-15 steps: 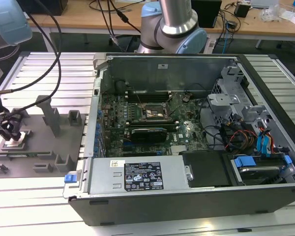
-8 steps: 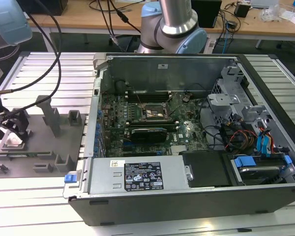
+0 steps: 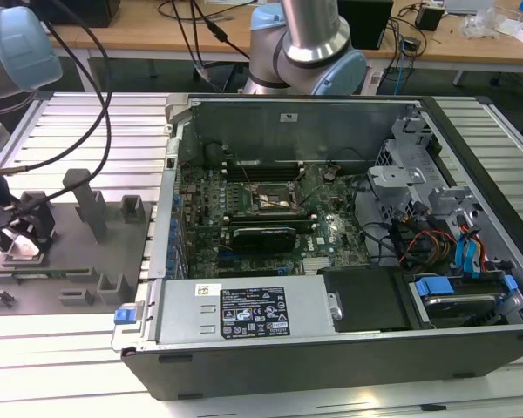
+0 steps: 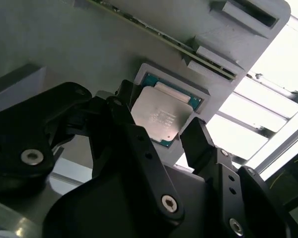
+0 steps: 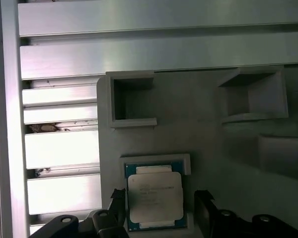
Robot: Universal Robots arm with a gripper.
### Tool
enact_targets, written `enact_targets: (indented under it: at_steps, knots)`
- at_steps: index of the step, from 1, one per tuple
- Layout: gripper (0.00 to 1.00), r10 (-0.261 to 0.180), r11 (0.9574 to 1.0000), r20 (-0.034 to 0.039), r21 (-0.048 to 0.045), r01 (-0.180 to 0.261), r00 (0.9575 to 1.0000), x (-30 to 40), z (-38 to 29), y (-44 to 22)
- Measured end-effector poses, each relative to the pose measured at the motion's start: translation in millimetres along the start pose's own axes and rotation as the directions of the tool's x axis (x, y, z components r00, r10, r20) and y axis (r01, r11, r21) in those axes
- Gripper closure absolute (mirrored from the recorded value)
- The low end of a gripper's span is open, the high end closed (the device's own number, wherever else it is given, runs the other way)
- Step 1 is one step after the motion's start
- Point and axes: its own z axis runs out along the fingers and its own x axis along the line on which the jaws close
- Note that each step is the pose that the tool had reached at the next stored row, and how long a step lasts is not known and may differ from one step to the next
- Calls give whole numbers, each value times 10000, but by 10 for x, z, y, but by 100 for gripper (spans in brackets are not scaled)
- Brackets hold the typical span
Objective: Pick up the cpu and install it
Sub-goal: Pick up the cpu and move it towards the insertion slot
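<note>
While unclosed, tool (image 5: 160,198) astride cpu (image 4: 161,113) edges.

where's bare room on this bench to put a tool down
Bare slotted table lies between the fixture plate and the near edge, at the exterior view's left of the case. Another bare strip runs beyond the plate, under hanging cables. Crowded: the plate's blocks, where the gripper straddles the cpu, and inside the case.
</note>
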Motion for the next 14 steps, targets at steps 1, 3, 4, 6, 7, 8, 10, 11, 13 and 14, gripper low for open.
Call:
enact_targets:
  at_steps: [1,3,4,6,7,8,10,11,13,14]
  knots:
    - [34,0,10000,0,0,0,10000,1,10,6]
    - [34,-2,10000,0,-3,2,10000,3,27,25]
    - [34,-1,10000,0,-3,1,10000,3,31,29]
    - [34,-2,10000,-2,-2,2,10000,3,31,29]
    - [34,-2,10000,-3,-2,2,10000,4,30,29]
    - [34,-1,10000,-14,-8,1,10000,4,31,30]
    - [34,10,10000,-203,-89,-12,9998,-1,34,30]
    - [34,12,10000,-213,-88,-14,9998,0,34,30]
    - [34,12,10000,-226,-87,-14,9997,-1,34,30]
    - [34,12,10000,-232,-87,-14,9997,-1,34,30]
